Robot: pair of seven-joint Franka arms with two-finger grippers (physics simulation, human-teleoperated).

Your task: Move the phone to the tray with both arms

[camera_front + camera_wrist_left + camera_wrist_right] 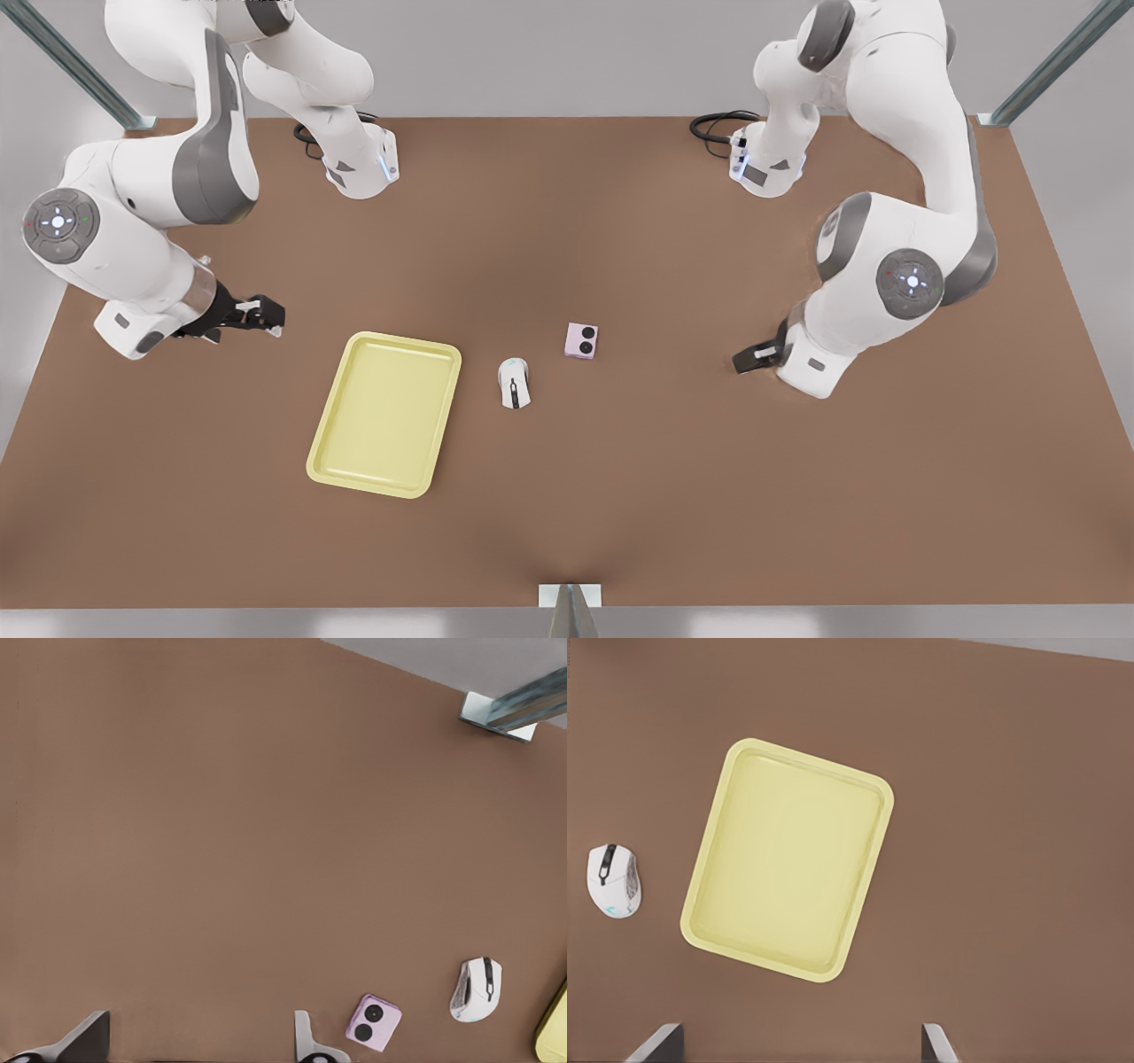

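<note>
The phone (581, 340) lies flat on the brown table (673, 496), apart from the white mouse (514, 383), which lies between it and the tray (386, 413). The tray is empty, so the transfer has not begun.

Arm assignment follows from the wrist views. The left wrist view shows the phone (373, 1022) just beside one of its own fingers (306, 1041), so the left gripper (753, 358) belongs to the arm at the front view's right. The right wrist view shows the tray (788, 859) and the mouse (614, 880), so the right gripper (257, 315) belongs to the arm at the front view's left.

Governing relation: the phone lies nearer the left gripper, the tray nearer the right gripper. A handover between the arms is the likely procedure (a judgement only).

Both grippers are spread wide and hold nothing. In each wrist view the two fingers stand well apart (935, 1043). The left gripper is partly hidden behind its wrist in the front view, so its height over the table is uncertain.

The phone is nearly square and offers no clear long axis.
</note>
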